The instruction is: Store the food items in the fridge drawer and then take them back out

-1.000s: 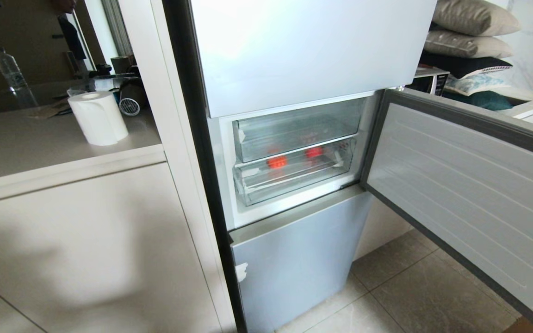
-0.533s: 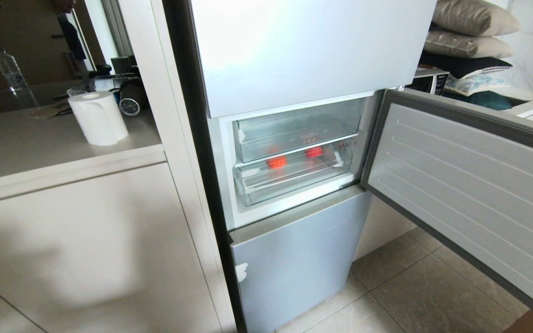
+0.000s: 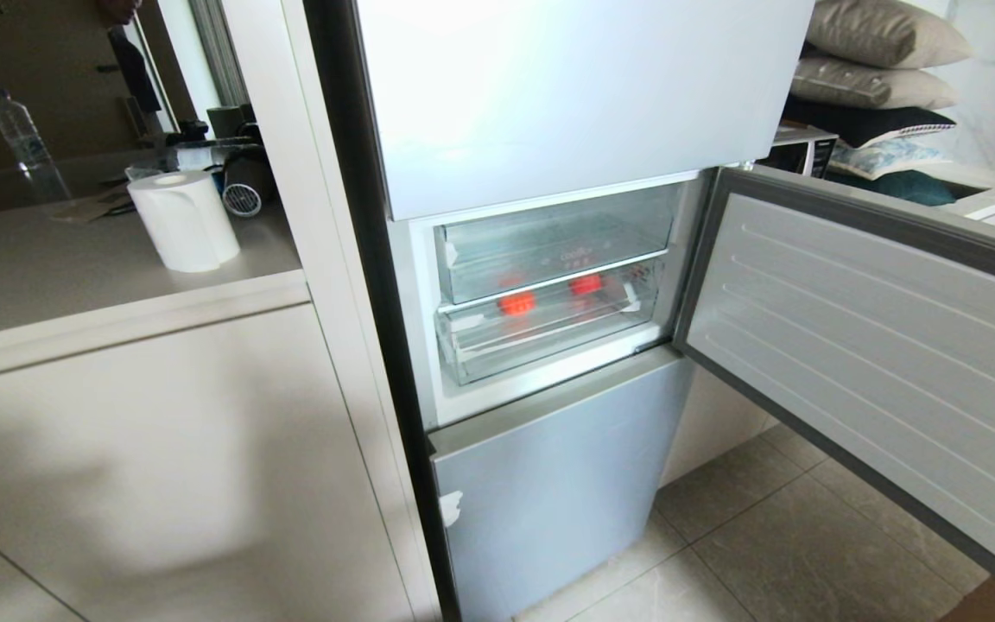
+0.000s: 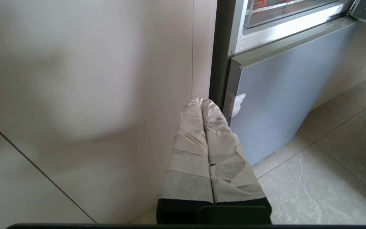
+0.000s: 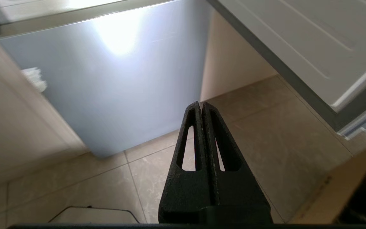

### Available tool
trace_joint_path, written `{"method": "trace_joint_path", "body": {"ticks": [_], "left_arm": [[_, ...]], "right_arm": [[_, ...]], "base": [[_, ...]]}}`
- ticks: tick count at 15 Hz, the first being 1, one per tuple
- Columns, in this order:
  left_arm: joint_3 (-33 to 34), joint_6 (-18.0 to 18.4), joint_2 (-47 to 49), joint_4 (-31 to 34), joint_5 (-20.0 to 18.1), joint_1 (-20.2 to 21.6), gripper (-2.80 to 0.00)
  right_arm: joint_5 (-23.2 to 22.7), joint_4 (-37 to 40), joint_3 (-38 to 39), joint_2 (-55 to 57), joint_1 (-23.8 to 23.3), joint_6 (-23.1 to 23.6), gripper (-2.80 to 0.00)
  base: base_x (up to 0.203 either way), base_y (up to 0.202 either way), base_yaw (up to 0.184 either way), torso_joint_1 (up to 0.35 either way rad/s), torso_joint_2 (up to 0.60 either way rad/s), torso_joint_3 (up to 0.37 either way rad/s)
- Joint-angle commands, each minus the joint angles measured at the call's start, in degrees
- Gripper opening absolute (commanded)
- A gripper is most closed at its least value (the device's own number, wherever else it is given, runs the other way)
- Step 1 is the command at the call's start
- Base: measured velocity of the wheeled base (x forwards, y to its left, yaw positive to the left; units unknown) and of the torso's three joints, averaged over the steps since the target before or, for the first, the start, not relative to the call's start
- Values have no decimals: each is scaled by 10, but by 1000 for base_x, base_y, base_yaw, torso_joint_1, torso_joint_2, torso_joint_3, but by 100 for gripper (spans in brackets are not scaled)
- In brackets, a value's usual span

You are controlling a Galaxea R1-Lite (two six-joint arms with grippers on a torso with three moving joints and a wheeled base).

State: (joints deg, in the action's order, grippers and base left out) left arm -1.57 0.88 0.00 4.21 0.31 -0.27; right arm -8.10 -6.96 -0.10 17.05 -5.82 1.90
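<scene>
Inside the closed clear plastic fridge drawer [image 3: 549, 324] sit round red fruits [image 3: 517, 302]; both grippers' fingers [image 4: 202, 127] [image 5: 200, 127] are pressed closed, empty, so reaching unopened risks striking its front wall.

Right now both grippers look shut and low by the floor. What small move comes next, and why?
Probably raise the right gripper toward the clear plastic fridge drawer. Round red food items already sit inside the pushed-in drawer, the fridge door stands open, and this gripper is shut, holding nothing, low before the pale-blue lower panel.
</scene>
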Motion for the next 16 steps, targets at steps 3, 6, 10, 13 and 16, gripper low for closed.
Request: {"method": "trace_joint_path", "body": {"ticks": [3,6,10,13,16], "left_arm": [[0,0,0,0,0,0,-280],[-1,-1,0,0,0,0,-280],[-1,-1,0,0,0,0,-280],[0,-1,0,0,0,0,-280],[0,-1,0,0,0,0,-280]], "right_arm": [[12,7,0,-80,60,1,-280],[41,31,1,-172,62,-1,-280],[83,68,1,-171,63,-11,-280],[83,68,1,-171,63,-15,-280],[84,68,2,-171,63,-16,-280]], "base": [[0,0,0,0,0,0],[0,0,0,0,0,0],[0,0,0,0,0,0],[0,0,0,0,0,0],[0,0,0,0,0,0]]}}
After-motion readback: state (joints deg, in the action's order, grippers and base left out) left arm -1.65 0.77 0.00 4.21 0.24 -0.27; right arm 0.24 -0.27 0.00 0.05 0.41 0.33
